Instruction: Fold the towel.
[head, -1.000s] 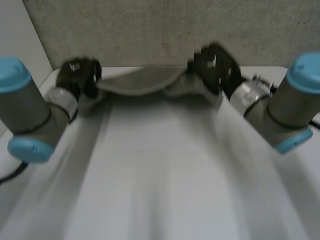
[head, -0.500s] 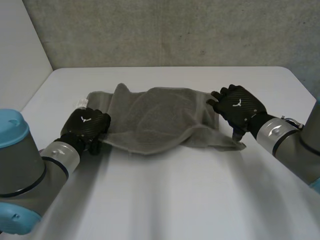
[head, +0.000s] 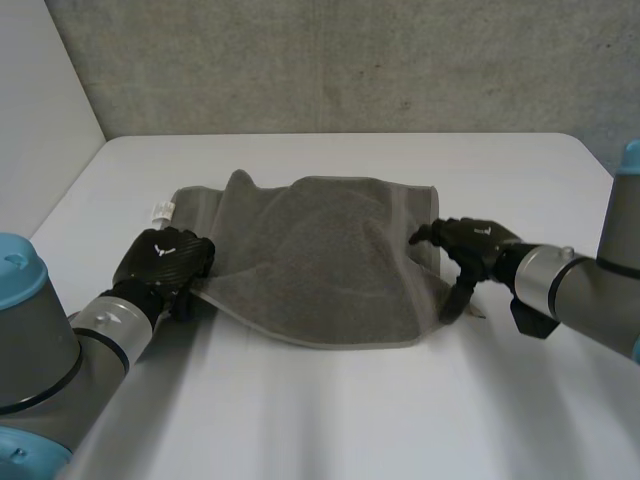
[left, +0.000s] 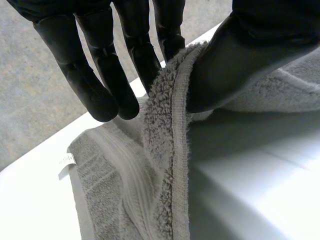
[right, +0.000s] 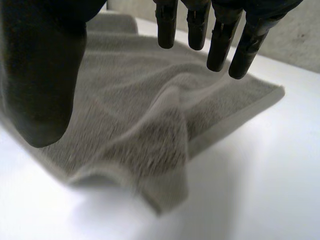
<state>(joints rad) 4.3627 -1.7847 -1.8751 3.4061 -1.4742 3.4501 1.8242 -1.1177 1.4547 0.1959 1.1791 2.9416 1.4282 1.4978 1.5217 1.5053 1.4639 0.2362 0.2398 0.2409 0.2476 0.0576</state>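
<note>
- The white table (head: 330, 420) is bare on the near side; the towel (head: 320, 250) lies on it around the middle, its long axis running across from one hand to the other
- The towel's near hem bows toward the camera in a shallow curve and is not straight
- The left hand (head: 165, 258) sits at the near left corner of the towel; in the left wrist view the hem stands up between the thumb and the straight fingers, which are clamped on it
- The right hand (head: 468, 243) is just beside the towel's right short edge, fingers straight and spread, thumb held well off from them, holding nothing; in its wrist view the cloth lies under the palm and out past the fingertips
- The towel lies inward of both hands, so each hand faces one short end; the right hand is the nearer to the free right end, and my guess is that any further fold depends on that hand taking the near right corner to match the left hand's hold
- The towel is grey terry with a flat woven band along the hem, and it looks already doubled over, the top layer rumpled with a soft ridge across it
- At the far left the layers do not line up: a strip of the lower layer shows, with a small white label (head: 162, 209) at its corner
- The far edge lies roughly straight, well short of the grey wall (head: 330, 60)
</note>
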